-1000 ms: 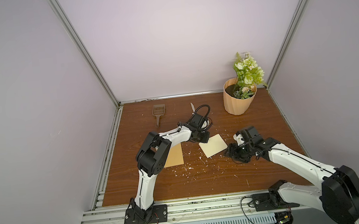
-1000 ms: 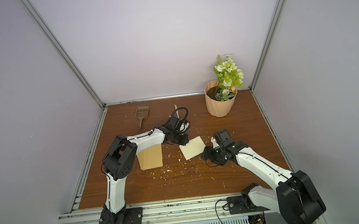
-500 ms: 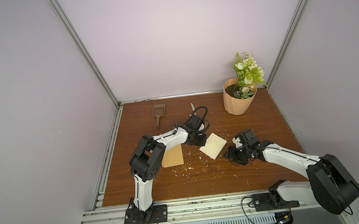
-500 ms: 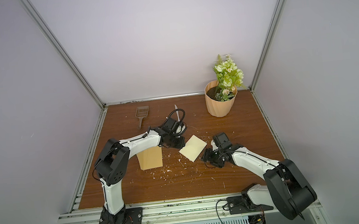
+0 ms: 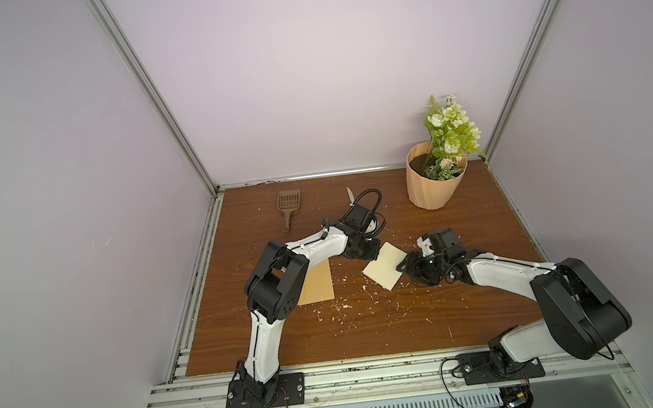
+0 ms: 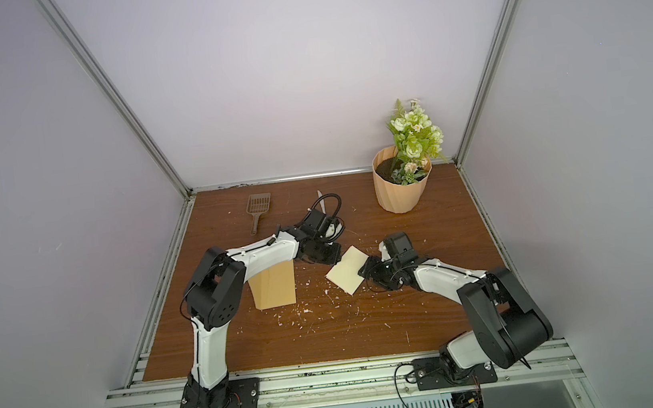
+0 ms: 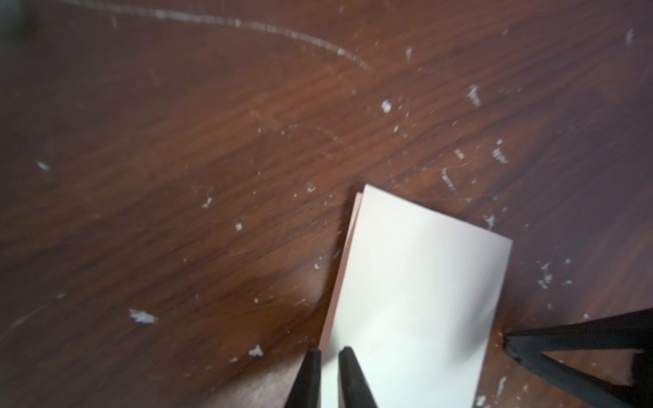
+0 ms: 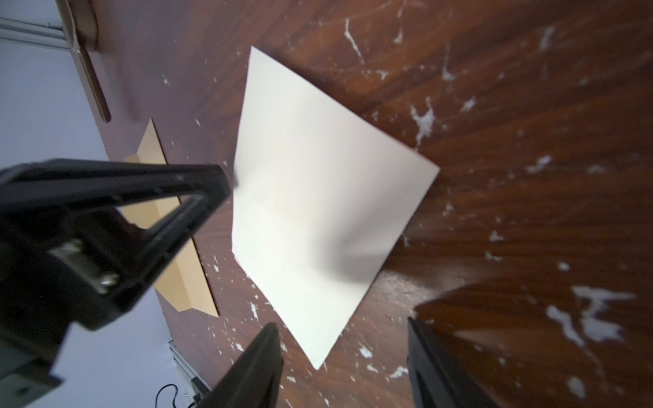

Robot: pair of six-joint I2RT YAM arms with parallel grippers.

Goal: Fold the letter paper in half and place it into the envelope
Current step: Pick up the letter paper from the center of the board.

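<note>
we see our left gripper (image 7: 330, 378) nearly closed at one edge of the folded paper (image 5: 384, 267), which sits mid-table (image 5: 373, 333) between both arms, while our right gripper (image 8: 339, 374) holds its jaws apart around the opposite corner, and the envelope (image 6: 275, 286) lies flat, apart, by the left arm.

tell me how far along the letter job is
Done: the letter paper looks folded, two layers showing at its edge. In hand: the left gripper has its jaws nearly shut at one edge; the right gripper is open at its other side. To do: the envelope lies apart, with the paper outside it.
</note>
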